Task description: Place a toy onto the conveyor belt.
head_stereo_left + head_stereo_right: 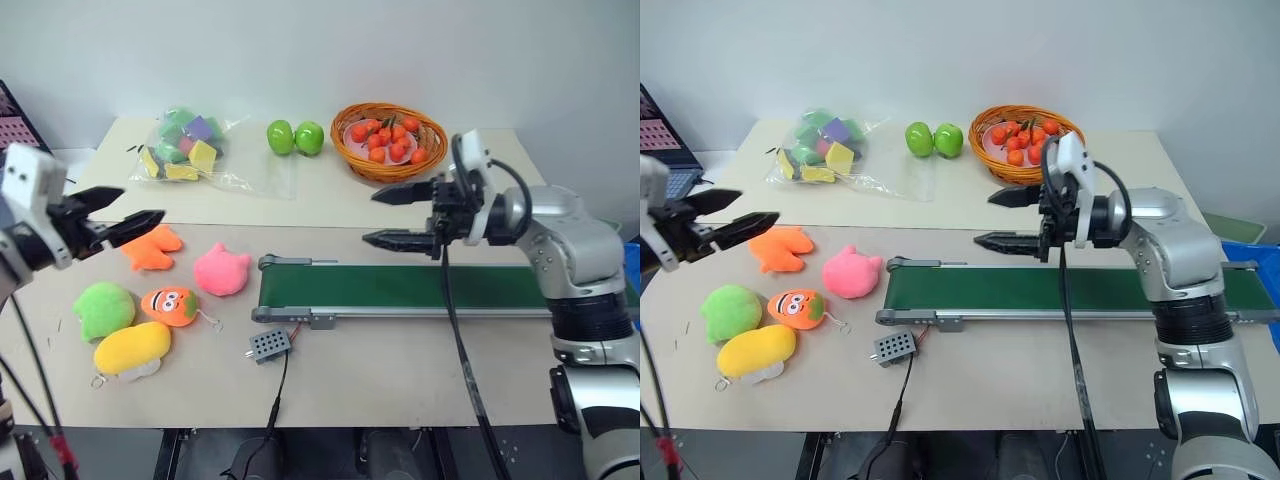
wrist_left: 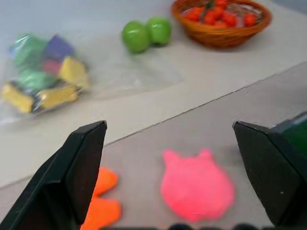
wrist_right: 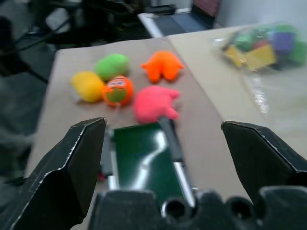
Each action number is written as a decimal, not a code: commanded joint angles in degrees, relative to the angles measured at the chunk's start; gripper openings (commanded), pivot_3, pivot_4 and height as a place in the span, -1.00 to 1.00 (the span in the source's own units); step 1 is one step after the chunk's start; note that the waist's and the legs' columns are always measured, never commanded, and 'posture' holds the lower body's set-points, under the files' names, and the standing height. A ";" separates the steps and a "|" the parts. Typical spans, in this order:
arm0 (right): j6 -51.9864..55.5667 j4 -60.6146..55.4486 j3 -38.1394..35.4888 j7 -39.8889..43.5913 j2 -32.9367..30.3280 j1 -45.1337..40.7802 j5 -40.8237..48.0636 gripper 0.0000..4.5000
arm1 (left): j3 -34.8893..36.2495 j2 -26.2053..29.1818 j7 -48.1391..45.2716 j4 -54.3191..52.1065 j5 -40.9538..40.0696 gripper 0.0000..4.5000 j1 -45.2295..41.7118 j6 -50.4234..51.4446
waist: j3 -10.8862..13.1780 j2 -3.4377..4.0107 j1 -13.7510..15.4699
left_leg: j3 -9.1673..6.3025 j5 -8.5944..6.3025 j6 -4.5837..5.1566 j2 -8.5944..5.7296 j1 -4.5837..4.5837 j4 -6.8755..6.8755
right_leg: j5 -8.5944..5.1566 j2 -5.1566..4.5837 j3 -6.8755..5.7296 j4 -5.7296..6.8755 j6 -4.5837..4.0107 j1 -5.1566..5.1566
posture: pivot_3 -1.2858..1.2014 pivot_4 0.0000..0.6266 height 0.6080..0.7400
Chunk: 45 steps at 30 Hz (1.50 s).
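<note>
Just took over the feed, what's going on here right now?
Nothing is picked up yet. The rounded light-green plush toy lies on the table among other plush toys, off the end of the long dark-green conveyor belt. The left claw hangs open above the toys; the right claw is open over the belt.

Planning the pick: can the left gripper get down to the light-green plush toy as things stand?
Probably yes. The left gripper is open and empty above the table, and the light-green plush toy lies uncovered on top, though the orange-faced plush touches it.

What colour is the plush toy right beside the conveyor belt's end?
Bright pink, clearest in the left eye view.
</note>
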 commanded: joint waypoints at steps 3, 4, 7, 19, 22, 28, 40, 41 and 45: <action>-2.35 3.05 4.72 5.92 1.77 -4.04 -2.37 1.00 | 11.22 0.35 7.59 -1.20 4.07 0.99 5.13 -1.11 | 0.00 0.00 0.10 | 0.00 0.00 0.00 0.00 0.03 -0.01 | 0.00 0.00 0.00 0.02 0.00 0.01 | 0.03 -0.52 0.97; -3.26 4.04 5.08 6.39 2.63 -4.70 -2.80 1.00 | 13.66 -0.10 8.99 -0.76 4.17 0.99 5.94 -0.25 | 0.00 0.00 0.02 | 0.01 0.00 0.00 0.00 0.05 -0.01 | 0.00 0.00 0.00 0.02 0.00 0.01 | 0.03 -0.52 0.97; -5.29 6.53 5.32 7.70 4.60 -6.05 -3.78 1.00 | 20.38 -1.69 11.43 -0.52 3.49 0.99 9.97 3.31 | 0.00 0.00 -0.16 | 0.00 0.03 -0.06 0.01 0.06 -0.06 | 0.00 0.01 -0.01 0.02 -0.01 -0.01 | 0.03 -0.52 0.97; -9.38 13.26 5.69 12.72 6.69 -10.72 -7.25 1.00 | 38.50 -9.58 13.87 3.40 -10.36 0.99 18.29 24.12 | -0.02 -0.03 -0.14 | 0.05 0.02 -0.08 0.05 0.31 -0.13 | 0.00 0.01 -0.07 0.16 -0.04 0.08 | 0.03 -0.52 0.97; -9.56 13.72 5.42 12.89 6.48 -11.64 -7.79 1.00 | 45.61 -11.34 18.10 14.77 -14.83 0.99 12.35 29.64 | -0.02 -0.03 -0.13 | 0.05 0.03 -0.09 0.06 0.42 -0.19 | -0.04 0.01 -0.07 0.24 -0.11 0.10 | 0.03 -0.52 0.97; -7.98 12.17 4.33 12.93 4.58 -12.16 -8.18 1.00 | 45.35 -14.26 19.66 25.74 -15.71 0.99 11.64 27.76 | -0.09 -0.14 -0.48 | 0.09 0.09 -0.23 0.06 0.50 -0.20 | -0.06 0.01 -0.09 0.34 -0.15 0.11 | 0.03 -0.52 0.97; -1.24 3.78 1.88 9.95 -1.02 -10.43 -6.82 1.00 | 33.73 -14.88 18.24 39.47 -16.12 0.99 3.56 19.97 | -0.12 -0.20 -0.13 | 0.09 0.13 -0.32 0.07 0.55 -0.20 | -0.07 0.01 -0.09 0.52 -0.19 0.08 | 0.03 -0.52 0.97; -0.88 3.26 1.69 9.76 -1.31 -10.25 -6.73 1.00 | 33.17 -14.72 18.27 40.43 -16.11 0.99 3.12 19.37 | -0.13 -0.20 -0.14 | 0.09 0.12 -0.32 0.07 0.54 -0.20 | -0.07 0.01 -0.09 0.52 -0.19 0.08 | 0.03 -0.52 0.97; 0.63 1.42 0.92 8.70 -2.33 -9.90 -6.43 1.00 | 31.29 -13.96 18.65 45.63 -15.85 0.99 0.24 16.43 | -0.13 -0.21 -0.28 | 0.11 0.12 -0.32 0.07 0.54 -0.21 | -0.07 0.01 -0.09 0.51 -0.20 0.07 | 0.03 -0.52 0.97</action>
